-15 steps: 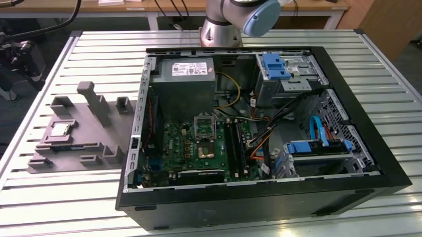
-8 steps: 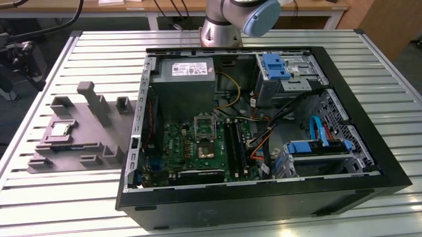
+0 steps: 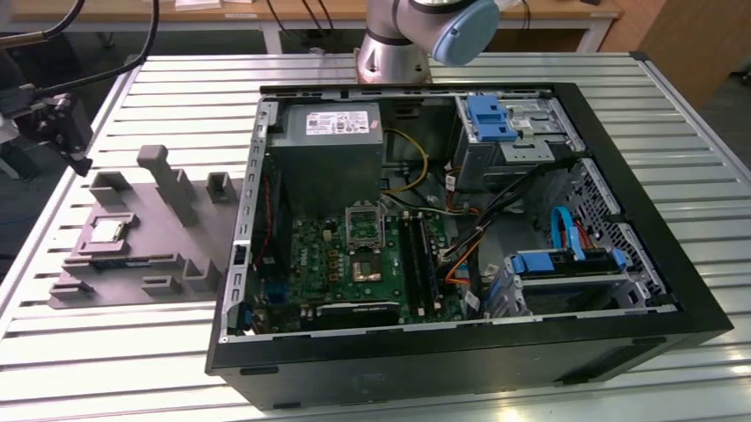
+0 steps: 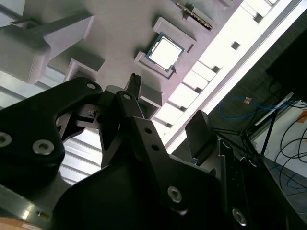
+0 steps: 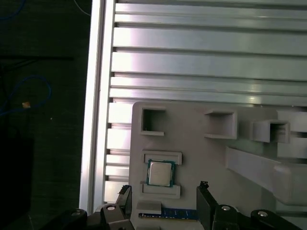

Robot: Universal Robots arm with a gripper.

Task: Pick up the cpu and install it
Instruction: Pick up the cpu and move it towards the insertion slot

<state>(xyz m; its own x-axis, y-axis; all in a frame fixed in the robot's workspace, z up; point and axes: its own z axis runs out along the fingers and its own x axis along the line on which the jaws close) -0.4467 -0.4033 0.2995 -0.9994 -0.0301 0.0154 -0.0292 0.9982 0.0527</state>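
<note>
On the grey moulded tray, at the exterior view's left of the open computer case, the cpu lies flat in a shallow square recess, shiny top up. Tray and case both stand on the slatted metal desk. Over the tray's far edge hangs the gripper, well apart from the case. In the first wrist view its 2 black fingers stand apart with nothing between them, and the cpu sits on the tray just beyond the gap, untouched. In the second wrist view the cpu lies between 2 low ridges. Inside the case the green motherboard lies flat
</note>
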